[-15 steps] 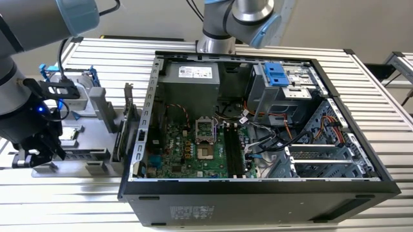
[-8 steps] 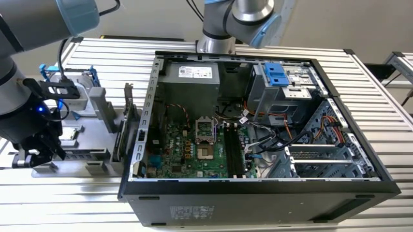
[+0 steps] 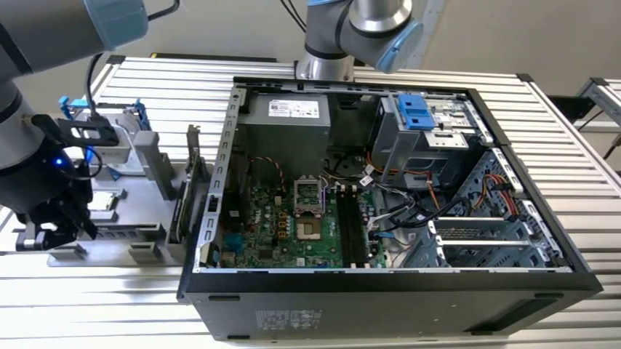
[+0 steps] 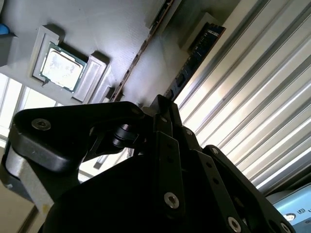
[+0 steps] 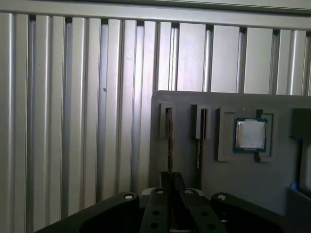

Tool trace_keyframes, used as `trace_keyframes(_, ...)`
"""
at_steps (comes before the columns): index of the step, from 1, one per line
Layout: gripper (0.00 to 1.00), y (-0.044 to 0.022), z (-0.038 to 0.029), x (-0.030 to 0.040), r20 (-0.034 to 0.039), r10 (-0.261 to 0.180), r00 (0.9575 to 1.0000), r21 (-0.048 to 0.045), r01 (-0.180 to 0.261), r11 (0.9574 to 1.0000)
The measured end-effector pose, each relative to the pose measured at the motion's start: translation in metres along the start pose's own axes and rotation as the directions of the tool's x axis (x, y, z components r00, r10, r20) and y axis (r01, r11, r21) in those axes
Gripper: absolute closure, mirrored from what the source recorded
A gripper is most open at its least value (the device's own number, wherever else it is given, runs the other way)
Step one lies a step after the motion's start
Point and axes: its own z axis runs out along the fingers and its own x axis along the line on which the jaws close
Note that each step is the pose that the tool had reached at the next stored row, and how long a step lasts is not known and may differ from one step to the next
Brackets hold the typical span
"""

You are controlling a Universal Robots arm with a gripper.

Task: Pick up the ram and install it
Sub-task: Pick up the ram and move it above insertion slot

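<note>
The gripper (image 5: 171,174) hovers over the grey tray (image 5: 243,179), fingers closed on the ram. It has lifted the ram (image 5: 168,128), which stood edge-up in the slot nearest the tray's edge, presumably to present a graspable top.

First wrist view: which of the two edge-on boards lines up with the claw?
The ram, farther from the processor, held in the claw; the other board is next to the processor.
</note>
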Motion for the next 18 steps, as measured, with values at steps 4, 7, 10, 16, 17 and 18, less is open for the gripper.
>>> trace_keyframes(4, 1.00, 0.0001, -0.0037, -0.0001, 0.0000, 0.000, 1.0000, 0.0000, 0.000, 1.0000)
trace_keyframes(7, 1.00, 0.0001, -0.0057, -0.0002, 0.0000, 0.000, 1.0000, 0.0000, 0.000, 1.0000)
trace_keyframes(10, 1.00, 0.0001, -0.0071, -0.0003, 0.0001, 0.000, 1.0000, 0.0001, 0.000, 1.0000)
trace_keyframes(16, 1.00, 0.0002, -0.0113, -0.0004, -0.0001, 0.000, 1.0000, 0.0000, 0.000, 1.0000)
trace_keyframes(17, 1.00, 0.0002, -0.0122, -0.0004, 0.0000, 0.000, 1.0000, 0.0000, 0.000, 1.0000)
trace_keyframes(18, 1.00, 0.0002, -0.0132, -0.0005, 0.0000, 0.000, 1.0000, 0.0000, 0.000, 1.0000)
